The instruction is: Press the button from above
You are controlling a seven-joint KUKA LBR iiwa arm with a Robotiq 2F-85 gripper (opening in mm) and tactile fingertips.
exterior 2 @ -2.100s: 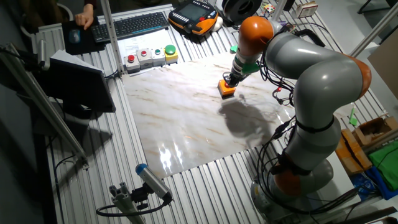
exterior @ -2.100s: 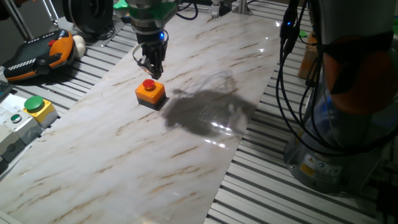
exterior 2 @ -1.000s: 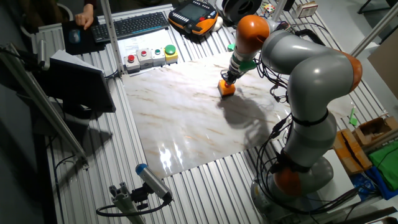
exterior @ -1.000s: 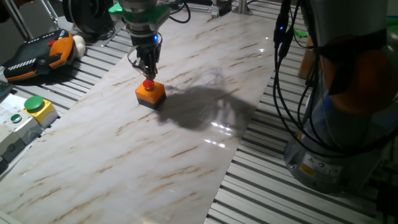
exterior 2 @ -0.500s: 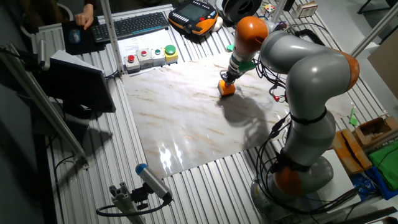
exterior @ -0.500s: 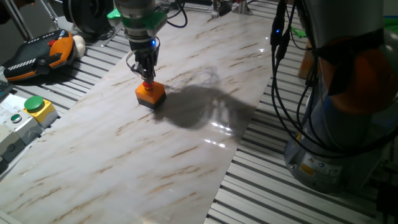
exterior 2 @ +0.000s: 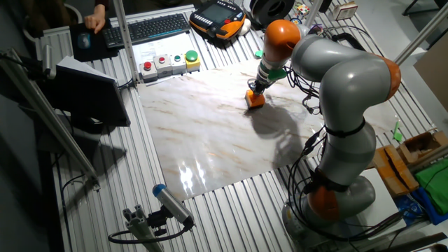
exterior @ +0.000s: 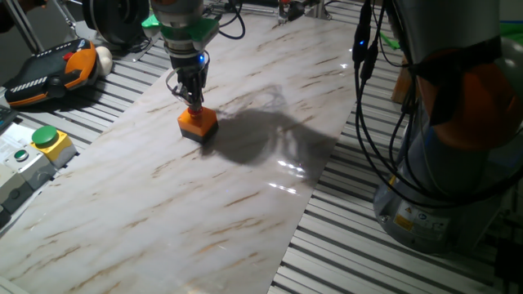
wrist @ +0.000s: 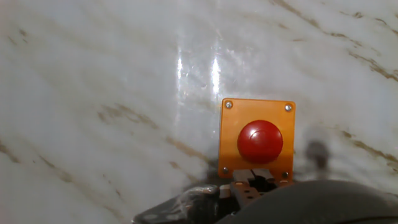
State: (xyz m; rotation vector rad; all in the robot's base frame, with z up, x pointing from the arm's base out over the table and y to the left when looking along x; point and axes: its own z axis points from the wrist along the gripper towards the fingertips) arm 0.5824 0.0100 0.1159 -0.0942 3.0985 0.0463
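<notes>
The button is a round red cap (wrist: 260, 141) on a small orange square box (wrist: 234, 127), seen from straight above in the hand view. The box (exterior: 198, 125) stands on the marble board (exterior: 245, 188). My gripper (exterior: 194, 104) points straight down with its tips right at the top of the box, and it hides the red cap in this fixed view. In the other fixed view the gripper (exterior 2: 254, 90) stands over the box (exterior 2: 256, 101). No view shows whether the fingertips are apart or together.
A green button on a yellow box (exterior: 47, 140) sits off the board at the left, and shows at the back (exterior 2: 191, 59) in the other fixed view. An orange and black teach pendant (exterior: 49, 72) lies at the far left. The robot's base (exterior: 458, 122) stands at the right.
My gripper has come a little left and down onto the orange box. The red cap, visible under the tips before, is now covered in the fixed view.
</notes>
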